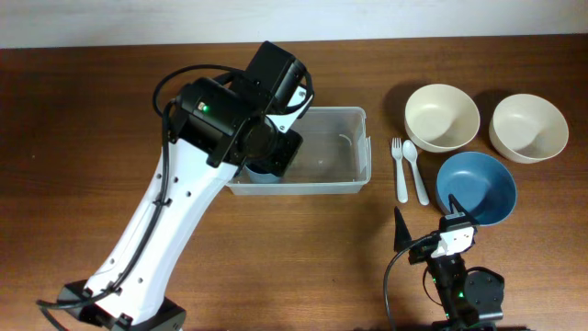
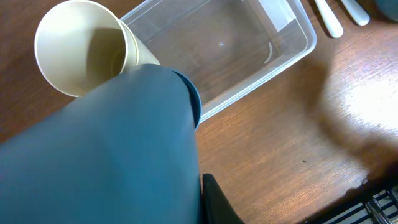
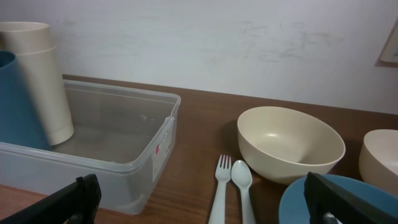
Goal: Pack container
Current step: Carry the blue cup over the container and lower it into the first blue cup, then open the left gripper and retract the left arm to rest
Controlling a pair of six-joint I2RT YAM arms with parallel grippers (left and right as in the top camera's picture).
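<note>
The clear plastic container (image 1: 360, 118) lies at the table's middle. My left gripper (image 1: 269, 147) hangs over its left end, shut on a blue cup (image 2: 118, 155), with one black finger (image 2: 214, 202) pressed against the cup's side. A cream cup (image 2: 81, 53) stands right beside the blue one inside the container (image 3: 127, 163), at its left end. The blue cup (image 3: 9, 102) leans slightly. The rest of the container (image 2: 292, 53) holds nothing. My right gripper (image 3: 202, 193) is open near the table's front, apart from everything.
Two cream bowls (image 1: 442, 117) (image 1: 528, 127) and a blue bowl (image 1: 476, 188) sit right of the container. A white fork (image 1: 399, 170) and spoon (image 1: 415, 173) lie between container and bowls. The right gripper (image 1: 430, 228) is just in front of the blue bowl.
</note>
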